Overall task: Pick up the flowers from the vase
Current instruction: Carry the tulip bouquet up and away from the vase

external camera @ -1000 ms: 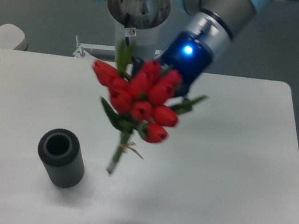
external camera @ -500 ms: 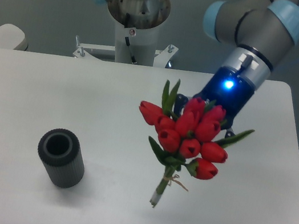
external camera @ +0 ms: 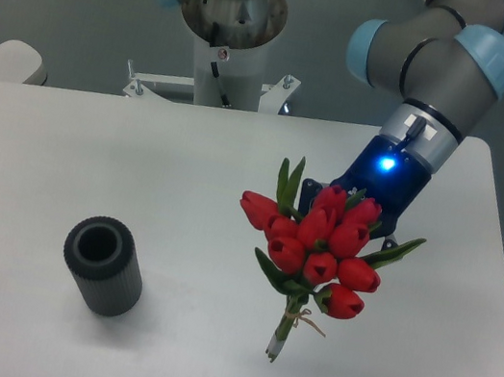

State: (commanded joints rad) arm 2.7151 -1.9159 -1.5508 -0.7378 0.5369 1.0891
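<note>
A bunch of red tulip flowers point(external camera: 318, 247) with green leaves and a string-tied stem hangs in the air over the right half of the white table point(external camera: 62, 155). My gripper point(external camera: 337, 204) sits behind the blooms and is shut on the flowers; its fingers are hidden by the buds. The stem end point(external camera: 274, 349) points down, well above the tabletop. The dark grey ribbed vase point(external camera: 103, 266) stands alone at the front left, hollow centre showing, far to the left of the bunch.
The arm's base column point(external camera: 227, 43) rises behind the table's far edge. A pale rounded object point(external camera: 3, 60) sits off the far left corner. The table's right edge runs near the bunch.
The gripper has carried the flowers from above the table's middle to the right and lower, away from the vase. The vase has not moved.
</note>
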